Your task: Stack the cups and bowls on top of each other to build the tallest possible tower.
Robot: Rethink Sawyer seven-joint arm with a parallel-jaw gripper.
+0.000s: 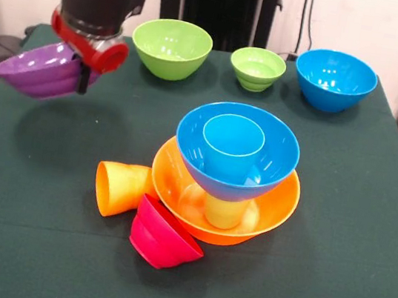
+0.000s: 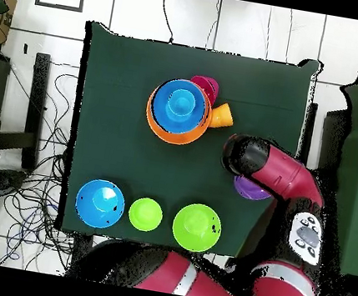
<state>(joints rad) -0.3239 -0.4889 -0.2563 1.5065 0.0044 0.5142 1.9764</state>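
Note:
The tower stands mid-table: a big orange bowl (image 1: 280, 206) holds a yellow cup (image 1: 223, 211), which carries a blue bowl (image 1: 276, 160) with a blue cup (image 1: 230, 150) inside. An orange cup (image 1: 120, 188) lies on its side against the orange bowl's left. A small red bowl (image 1: 163, 235) leans tipped at its front. My gripper (image 1: 83, 75) is shut on the rim of the purple bowl (image 1: 38, 71) and holds it tilted above the table's far left. In the overhead view the arm covers the gripper and only part of the purple bowl (image 2: 252, 189) shows.
Three bowls stand in a row at the robot's side of the green table (image 1: 31, 169): a large green bowl (image 1: 170, 49), a small green bowl (image 1: 257, 68) and a second blue bowl (image 1: 334, 81).

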